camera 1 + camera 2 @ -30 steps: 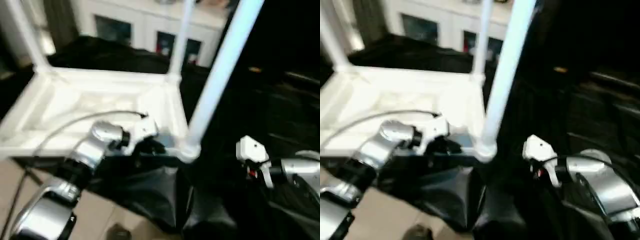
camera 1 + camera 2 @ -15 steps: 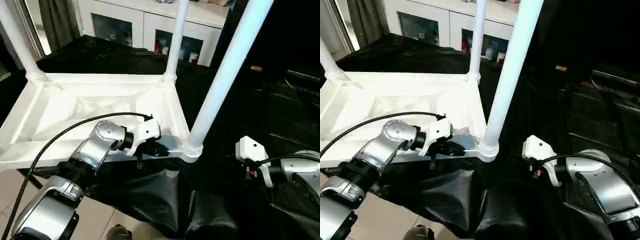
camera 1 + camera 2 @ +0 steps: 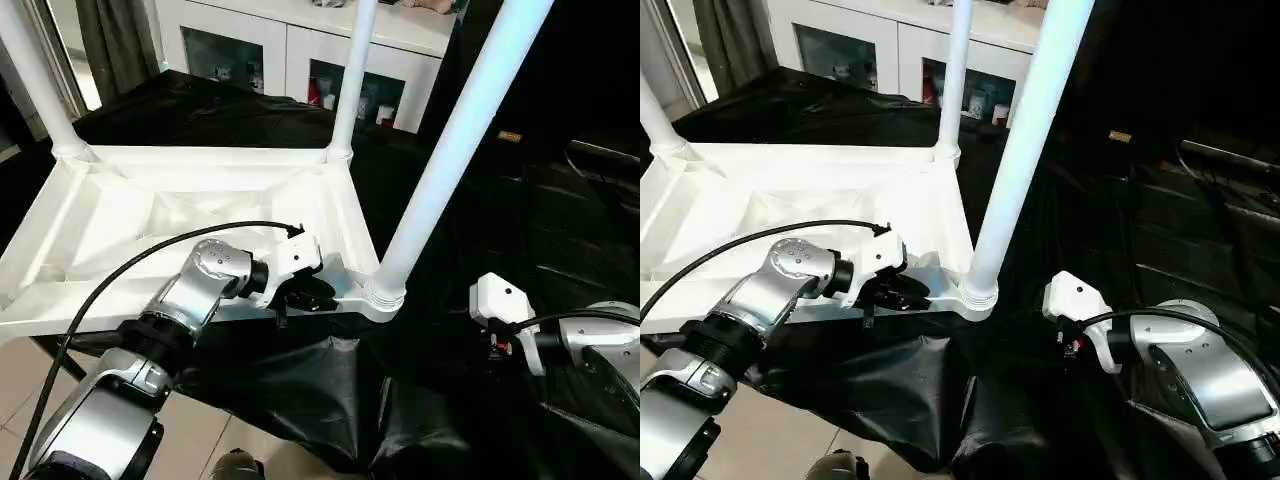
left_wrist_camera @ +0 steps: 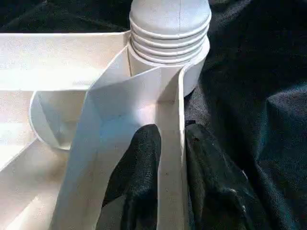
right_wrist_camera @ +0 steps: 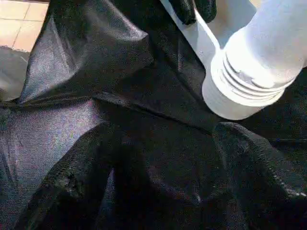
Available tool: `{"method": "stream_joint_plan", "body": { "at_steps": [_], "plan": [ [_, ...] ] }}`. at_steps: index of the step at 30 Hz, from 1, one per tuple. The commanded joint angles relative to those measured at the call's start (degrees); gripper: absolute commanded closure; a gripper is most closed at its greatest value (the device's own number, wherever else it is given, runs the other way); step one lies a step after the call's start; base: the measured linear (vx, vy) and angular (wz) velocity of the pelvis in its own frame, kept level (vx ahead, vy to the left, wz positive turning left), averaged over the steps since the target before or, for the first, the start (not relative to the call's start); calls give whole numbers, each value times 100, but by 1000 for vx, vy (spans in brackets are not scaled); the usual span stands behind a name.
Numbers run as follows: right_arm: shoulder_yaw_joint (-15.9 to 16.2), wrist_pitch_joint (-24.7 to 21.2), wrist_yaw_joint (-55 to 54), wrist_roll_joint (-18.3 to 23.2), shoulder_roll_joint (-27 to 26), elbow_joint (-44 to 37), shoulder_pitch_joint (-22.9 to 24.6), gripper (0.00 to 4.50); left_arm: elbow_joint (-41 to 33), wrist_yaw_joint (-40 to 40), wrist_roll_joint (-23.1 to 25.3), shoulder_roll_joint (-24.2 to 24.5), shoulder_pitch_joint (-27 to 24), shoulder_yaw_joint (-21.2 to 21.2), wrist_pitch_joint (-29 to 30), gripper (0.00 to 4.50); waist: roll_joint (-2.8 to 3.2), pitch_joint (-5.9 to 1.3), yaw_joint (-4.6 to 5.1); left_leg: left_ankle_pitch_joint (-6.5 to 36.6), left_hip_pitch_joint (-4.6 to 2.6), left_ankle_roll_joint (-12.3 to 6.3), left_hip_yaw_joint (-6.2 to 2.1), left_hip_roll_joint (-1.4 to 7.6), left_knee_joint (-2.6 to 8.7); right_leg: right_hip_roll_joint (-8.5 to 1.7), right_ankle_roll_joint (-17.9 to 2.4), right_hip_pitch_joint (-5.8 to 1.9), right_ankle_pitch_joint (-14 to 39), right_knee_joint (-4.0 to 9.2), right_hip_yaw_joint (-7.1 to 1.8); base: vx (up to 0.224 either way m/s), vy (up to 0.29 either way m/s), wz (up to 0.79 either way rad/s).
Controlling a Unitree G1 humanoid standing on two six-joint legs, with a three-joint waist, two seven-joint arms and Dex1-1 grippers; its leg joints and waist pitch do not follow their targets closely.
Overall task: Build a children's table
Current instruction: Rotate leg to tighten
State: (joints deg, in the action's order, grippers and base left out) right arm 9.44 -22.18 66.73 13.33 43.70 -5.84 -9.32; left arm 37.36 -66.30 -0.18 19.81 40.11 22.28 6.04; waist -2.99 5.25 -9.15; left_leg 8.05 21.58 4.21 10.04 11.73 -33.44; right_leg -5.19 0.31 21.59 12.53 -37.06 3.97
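The children's table lies upside down on a black cloth: the white tabletop (image 3: 110, 215) shows its ribbed underside. Three white legs stand upright in its corner sockets: near right (image 3: 450, 150), far right (image 3: 345, 90) and far left (image 3: 35, 70). My left gripper (image 4: 170, 139) is at the tabletop's near rim, just beside the near right socket (image 4: 170, 33). One black finger (image 4: 139, 167) lies on each side of the thin rim wall, closed on it. My right gripper (image 5: 163, 191) hangs open over the cloth to the right of that socket (image 5: 249, 91), holding nothing.
The black cloth (image 3: 300, 390) hangs in folds over the near edge above a tiled floor (image 3: 30, 370). A white cabinet with glass doors (image 3: 300, 50) stands behind the work. Dark, cloth-covered ground (image 3: 560, 200) stretches to the right.
The head views have steadied from a blur. My left gripper stays on the near rim and my right arm has not moved.
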Motion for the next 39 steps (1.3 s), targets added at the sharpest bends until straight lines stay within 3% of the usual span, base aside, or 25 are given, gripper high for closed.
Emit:
{"method": "stream_joint_plan", "body": {
  "at_steps": [1,7,21,24,25,26,29,30,32,39],
  "plan": [
    [8,21,-6,-5,30,16,-68,92,50,-16,137,34,12,14,95,385,-23,-396,8,1980,-128,-25,-84,192,420,-405,-987,-143,1934,647,-272,0,0,0],
    [19,40,-3,-23,23,66,-107,92,-7,-244,243,134,-4,206,162,437,-26,-390,19,1922,-111,-38,-83,190,427,-405,-980,-145,1889,642,-277,0,0,0],
    [5,113,-130,-79,-57,170,-169,92,-114,-259,490,196,68,336,-38,437,-8,-369,26,2012,-128,-19,-84,189,440,-408,-944,-128,2104,678,-277,0,0,0],
    [-99,247,-359,-121,-193,280,-228,92,-213,-286,425,201,21,280,-56,437,-12,-370,42,2049,-123,10,-88,185,445,-405,-948,-123,2136,678,-270,0,0,0],
    [-229,140,-509,15,-364,359,-248,92,-302,-304,359,218,-64,229,-118,437,15,-384,44,2051,-137,12,-90,187,444,-409,-958,-116,2115,671,-275,0,0,0],
    [-317,63,-636,104,-502,429,-254,76,-393,-324,301,236,-150,189,-190,445,-1,-379,63,2052,-114,26,-91,182,453,-402,-964,-128,2109,674,-267,0,0,0],
    [-359,115,-860,149,-765,499,-184,59,-653,-364,153,265,-367,96,-297,450,20,-394,75,2025,-119,40,-90,193,456,-398,-1033,-119,1904,652,-270,0,0,0],
    [-373,130,-940,180,-871,485,-176,56,-739,-383,118,271,-418,85,-293,450,70,-396,76,2004,-122,54,-88,197,464,-381,-1069,-116,1727,635,-275,0,0,0],
    [-366,143,-1011,191,-959,468,-176,33,-812,-398,89,273,-457,78,-279,450,50,-406,89,1940,-113,24,-74,185,459,-370,-1087,-129,1522,608,-276,0,0,0],
    [-174,293,-1432,-59,-1321,615,-235,4,-980,-420,67,292,-562,88,-251,450,103,-418,98,1718,-91,0,-52,175,449,-349,-1179,-129,1050,567,-278,0,0,0]
  ]
}}
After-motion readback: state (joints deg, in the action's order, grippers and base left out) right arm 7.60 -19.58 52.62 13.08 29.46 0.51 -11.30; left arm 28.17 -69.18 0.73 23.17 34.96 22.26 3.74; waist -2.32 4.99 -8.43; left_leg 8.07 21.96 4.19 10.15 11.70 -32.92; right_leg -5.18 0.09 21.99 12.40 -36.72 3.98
